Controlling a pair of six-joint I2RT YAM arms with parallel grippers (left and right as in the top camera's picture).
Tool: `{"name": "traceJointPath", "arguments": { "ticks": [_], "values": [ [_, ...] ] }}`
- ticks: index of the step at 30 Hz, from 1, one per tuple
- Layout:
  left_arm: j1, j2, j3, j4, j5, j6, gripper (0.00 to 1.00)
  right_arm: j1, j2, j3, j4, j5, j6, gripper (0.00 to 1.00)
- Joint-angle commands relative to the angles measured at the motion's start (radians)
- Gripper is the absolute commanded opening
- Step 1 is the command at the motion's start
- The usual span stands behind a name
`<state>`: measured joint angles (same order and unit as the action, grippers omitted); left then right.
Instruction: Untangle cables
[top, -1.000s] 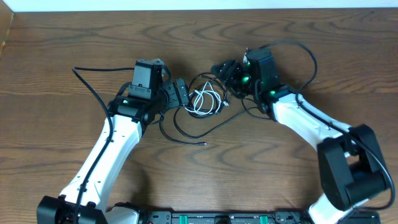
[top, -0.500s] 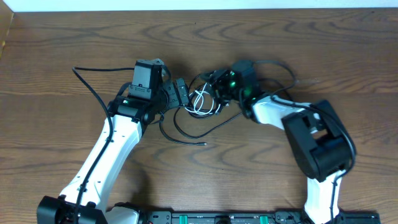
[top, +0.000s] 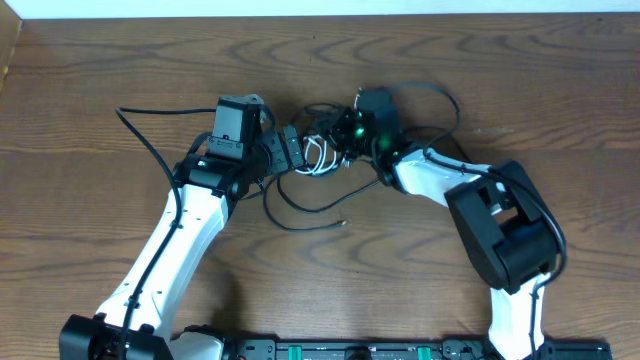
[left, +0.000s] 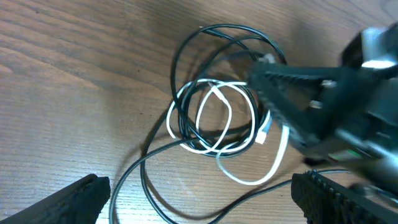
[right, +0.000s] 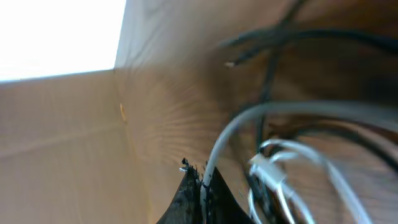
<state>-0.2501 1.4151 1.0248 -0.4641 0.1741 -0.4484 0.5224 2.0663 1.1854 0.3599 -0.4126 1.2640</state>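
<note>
**Right arm reaches in and takes hold of the tangle**

On the counter (top: 100, 60), the right arm (top: 430, 180) has swung left since a second ago. Its end effector (right: 200, 185), half open then, is now closed, pinching one strand of the cables (left: 216, 124) at mid-counter. The left end effector (left: 199, 199) stays wide open just beside them, gripping nothing. The white coil is still looped through the black ones, so pulling apart likely comes next.
</note>
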Motion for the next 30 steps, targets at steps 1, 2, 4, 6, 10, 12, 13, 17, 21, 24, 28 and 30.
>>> {"name": "traceJointPath", "arguments": {
  "ticks": [1,2,4,6,10,12,13,17,21,24,28,30],
  "values": [
    [0.005,-0.01,0.0,0.0,-0.009,0.002,1.0,-0.015,-0.148,0.031,-0.064,-0.097,-0.271,0.02],
    [0.005,-0.01,0.0,0.0,-0.01,0.002,1.0,-0.018,-0.182,0.031,-0.103,-0.113,-0.303,0.02],
    [0.005,-0.01,0.0,0.0,-0.01,0.002,1.0,-0.025,-0.263,0.031,-0.208,-0.135,-0.353,0.01],
    [0.005,-0.01,0.0,0.0,-0.01,0.002,1.0,-0.028,-0.356,0.031,-0.318,-0.144,-0.459,0.01],
    [0.005,-0.01,0.0,0.0,-0.01,0.002,1.0,-0.028,-0.513,0.031,-0.509,-0.102,-0.717,0.01],
    [0.005,-0.01,0.0,0.0,-0.01,0.002,1.0,-0.028,-0.579,0.031,-0.62,-0.076,-0.858,0.01],
    [0.005,-0.01,0.0,0.0,-0.009,0.002,1.0,-0.028,-0.598,0.031,-0.662,-0.071,-0.896,0.01],
    [0.005,-0.01,0.0,0.0,-0.009,0.002,1.0,-0.052,-0.637,0.031,-0.937,0.145,-0.85,0.01],
    [0.005,-0.01,0.0,0.0,-0.01,0.002,1.0,-0.088,-0.603,0.029,-1.115,0.198,-0.854,0.01],
    [0.005,-0.01,0.0,0.0,-0.01,0.002,1.0,-0.089,-0.579,0.029,-1.124,-0.031,-1.042,0.01],
    [0.005,-0.01,0.0,0.0,-0.009,0.002,1.0,-0.09,-0.581,0.029,-1.097,-0.025,-1.092,0.01],
    [0.005,-0.01,0.0,0.0,-0.01,0.002,1.0,-0.098,-0.583,0.03,-1.072,0.059,-1.054,0.01]
  ]
}}
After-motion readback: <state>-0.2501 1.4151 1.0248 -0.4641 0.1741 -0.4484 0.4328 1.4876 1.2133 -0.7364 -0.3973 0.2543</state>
